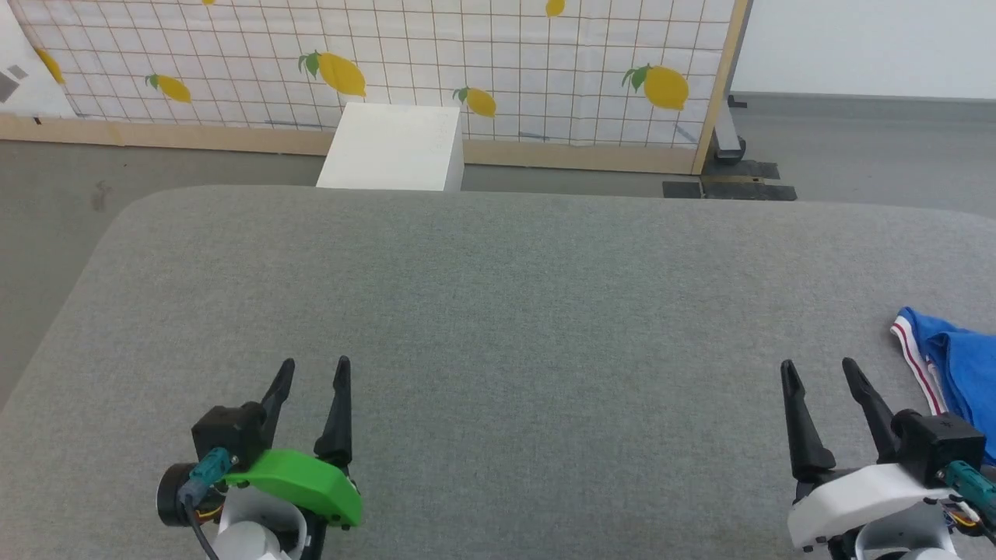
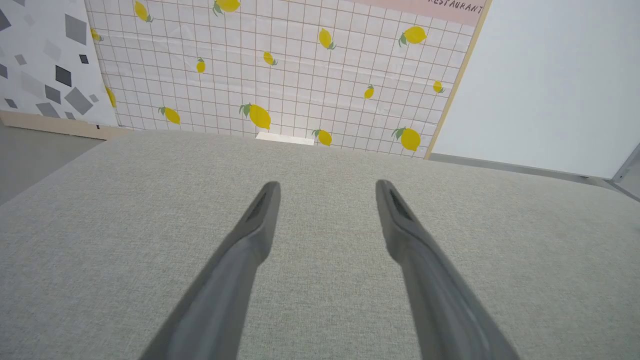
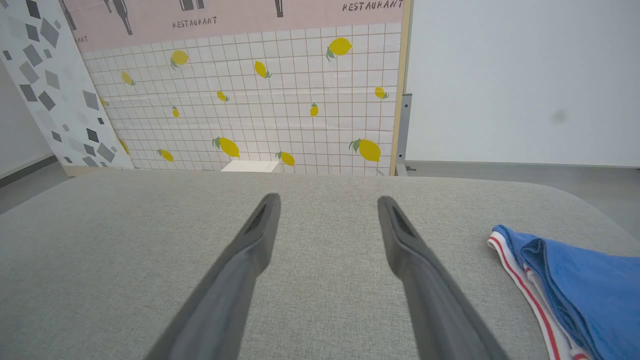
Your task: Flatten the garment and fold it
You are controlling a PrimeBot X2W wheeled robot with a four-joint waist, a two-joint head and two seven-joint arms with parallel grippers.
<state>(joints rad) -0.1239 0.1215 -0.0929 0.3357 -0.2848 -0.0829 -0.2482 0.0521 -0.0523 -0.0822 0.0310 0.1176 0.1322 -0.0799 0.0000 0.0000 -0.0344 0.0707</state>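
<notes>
The garment is bright blue with a red-and-white striped edge. It lies bunched at the right edge of the head view, partly cut off, and at the lower right of the right wrist view. My right gripper hovers just left of it, open, nothing between its fingers. At the lower left my left gripper is open too, over bare grey cloth, its fingers spread apart and empty.
The work surface is a wide grey fabric-covered table with rounded far corners. Beyond its far edge stands a white box on the floor, before a tiled lemon-print panel. Grey floor lies to the left and far right.
</notes>
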